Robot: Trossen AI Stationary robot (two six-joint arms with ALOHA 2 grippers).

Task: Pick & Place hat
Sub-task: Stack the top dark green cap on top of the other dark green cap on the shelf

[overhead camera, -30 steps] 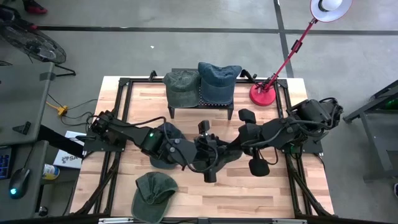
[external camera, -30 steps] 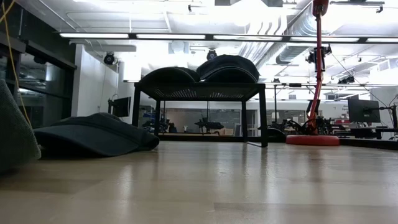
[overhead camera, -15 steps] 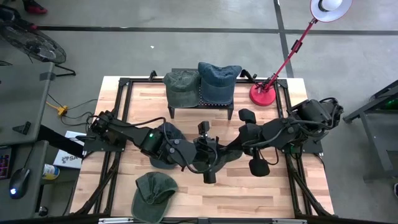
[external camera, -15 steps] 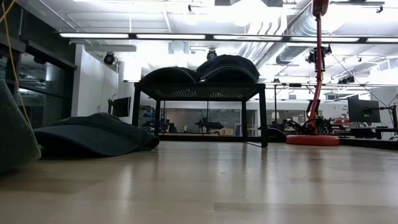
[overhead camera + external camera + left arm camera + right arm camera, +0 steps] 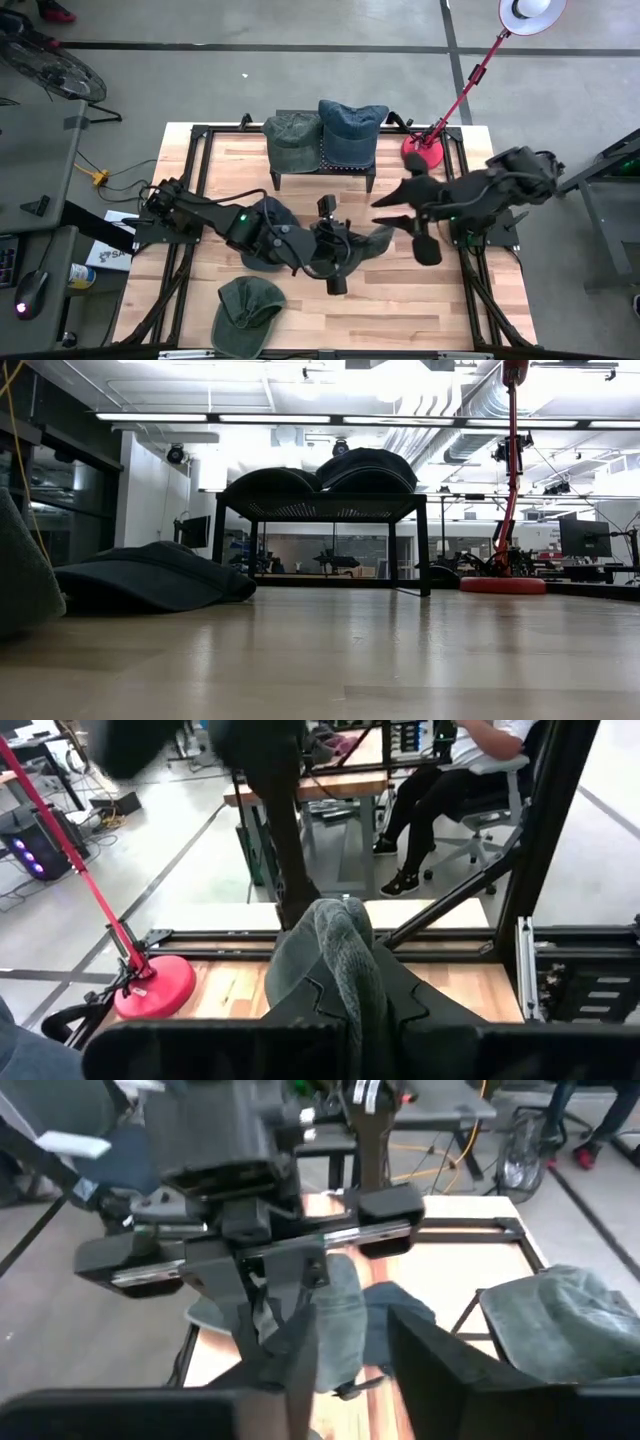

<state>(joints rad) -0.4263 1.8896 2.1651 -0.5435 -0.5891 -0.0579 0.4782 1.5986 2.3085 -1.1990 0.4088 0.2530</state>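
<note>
High view: right gripper (image 5: pixel 412 215) had let go and drawn back toward the red lamp base (image 5: pixel 421 152), fingers wide. Left gripper (image 5: pixel 335 262) alone pinched the grey-green fabric hat (image 5: pixel 368 243) mid-tabletop; handover likely finished.

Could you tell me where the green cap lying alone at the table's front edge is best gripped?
Probably by the brim of the green cap: it juts flat toward the front edge, thin enough for two fingers. Come straight down from above; nothing stands around it.
</note>
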